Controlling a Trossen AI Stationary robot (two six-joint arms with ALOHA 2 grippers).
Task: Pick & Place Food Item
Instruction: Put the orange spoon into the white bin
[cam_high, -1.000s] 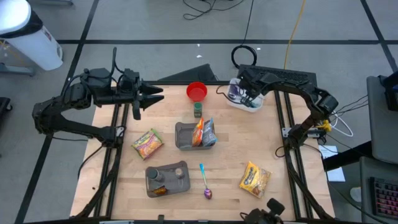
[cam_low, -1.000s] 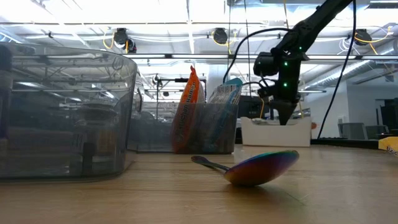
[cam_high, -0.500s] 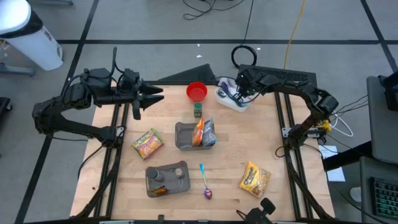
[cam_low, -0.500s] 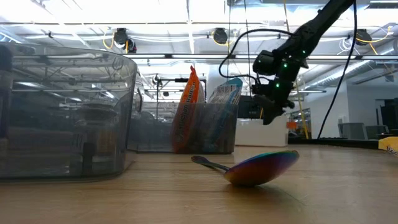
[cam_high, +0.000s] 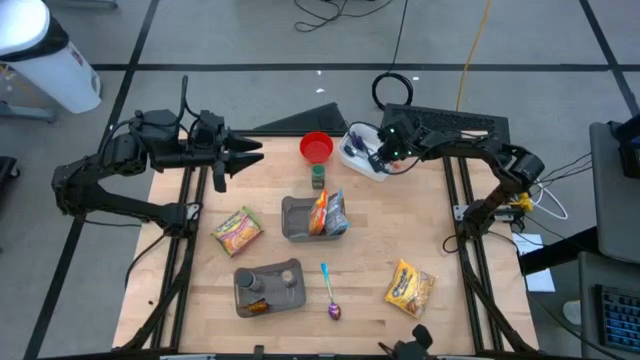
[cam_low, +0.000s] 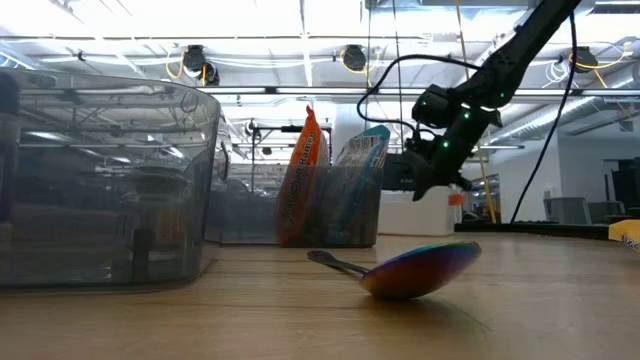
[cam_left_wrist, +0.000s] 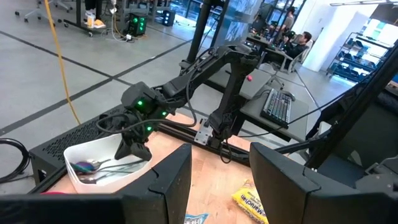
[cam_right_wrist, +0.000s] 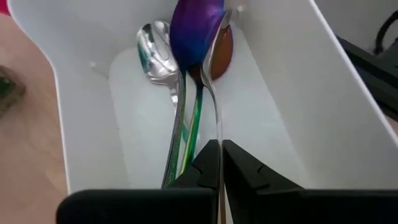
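Observation:
My right gripper (cam_high: 383, 152) reaches into the white tray (cam_high: 358, 152) at the table's far edge, next to the red bowl (cam_high: 316, 147). Its fingers are shut on a spoon there, also seen in the right wrist view (cam_right_wrist: 220, 163) and the low view (cam_low: 425, 185). The tray holds several spoons (cam_right_wrist: 180, 93). My left gripper (cam_high: 250, 155) is open and empty at the far left, its fingers wide apart in the left wrist view (cam_left_wrist: 219, 180). A green-yellow snack bag (cam_high: 237, 230) and a yellow snack bag (cam_high: 410, 287) lie flat on the table. My right gripper pinches the thin handle (cam_right_wrist: 217, 134) of a silver spoon between its two fingers, inside the white tray. The fingers slant down from the table's right side, roughly along the handle. The spoon's bowl (cam_right_wrist: 219, 53) rests against the tray's far end among the other spoons.
A grey bin (cam_high: 300, 218) at mid-table holds an orange and a blue snack bag (cam_high: 327, 213). A green jar (cam_high: 318, 177) stands behind it. A grey container (cam_high: 268, 287) and an iridescent spoon (cam_high: 330, 295) lie near the front edge.
My right gripper has moved toward the table's left edge and has tipped from pointing down to a slant. The white tray has slid along the table with it, toward the red bowl.

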